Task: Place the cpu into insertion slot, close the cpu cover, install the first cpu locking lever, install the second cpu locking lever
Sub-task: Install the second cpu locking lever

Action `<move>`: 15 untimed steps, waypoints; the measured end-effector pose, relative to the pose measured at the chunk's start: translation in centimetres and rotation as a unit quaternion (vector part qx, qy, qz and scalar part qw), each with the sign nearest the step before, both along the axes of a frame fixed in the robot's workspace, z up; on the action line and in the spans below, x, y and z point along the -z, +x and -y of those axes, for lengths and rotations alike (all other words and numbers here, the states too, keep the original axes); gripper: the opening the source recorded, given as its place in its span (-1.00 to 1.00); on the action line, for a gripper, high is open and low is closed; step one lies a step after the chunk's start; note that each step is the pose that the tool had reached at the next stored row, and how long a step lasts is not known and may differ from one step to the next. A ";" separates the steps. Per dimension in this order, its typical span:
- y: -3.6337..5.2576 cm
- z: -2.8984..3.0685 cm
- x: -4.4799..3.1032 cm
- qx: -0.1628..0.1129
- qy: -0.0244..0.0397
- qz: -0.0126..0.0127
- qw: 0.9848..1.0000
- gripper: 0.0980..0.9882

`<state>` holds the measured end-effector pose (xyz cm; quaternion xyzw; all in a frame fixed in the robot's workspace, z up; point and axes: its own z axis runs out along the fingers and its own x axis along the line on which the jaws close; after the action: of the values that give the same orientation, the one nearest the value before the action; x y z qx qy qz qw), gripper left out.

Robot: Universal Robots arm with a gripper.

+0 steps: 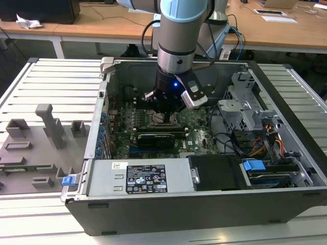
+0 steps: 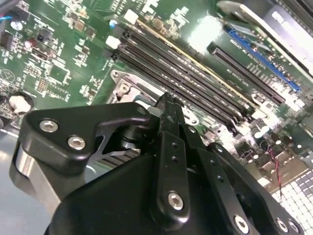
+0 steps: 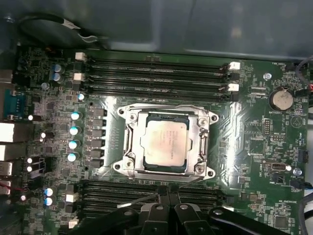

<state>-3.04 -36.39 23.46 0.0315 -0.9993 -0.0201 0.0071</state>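
Since the cpu [image 3: 166, 138] is already sitting flat in the slot [image 3: 146, 167] with the cover [image 3: 131, 142] down around it (silver frame all round, chip top showing through the cut-out), I'd say you're on the lever part now. In the first wrist view the gripper [image 3: 164, 192] is just beside the socket edge facing the camera. Its fingers [image 3: 157, 208] are pressed together with nothing pinched that I can see, and the second wrist view shows the same closed tip [image 2: 168, 104] poking down at the socket rim. There's a thin metal rod [image 3: 139, 199] running across right by that tip, which looks like a lever, though I can't tell if the tip is actually touching it. My take: push with the closed tip rather than trying to grab, keep the force along the lever's swing, and stay off the cover and chip. Watch the memory slots [image 3: 156, 78] on both sides of the socket, they're really close. In the exterior view the gripper [image 1: 166, 104] is deep inside the case [image 1: 204, 204], so go slow near the board [image 3: 254, 142].
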 end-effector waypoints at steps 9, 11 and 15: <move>-1.20 1.11 0.01 0.000 0.025 0.000 1.000 -0.98; -1.49 1.55 0.02 -0.001 0.041 0.000 0.999 -0.98; -2.04 1.98 0.06 -0.001 0.057 0.000 0.998 -0.98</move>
<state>-5.08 -38.37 23.40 0.0328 -0.9965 -0.0769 0.0051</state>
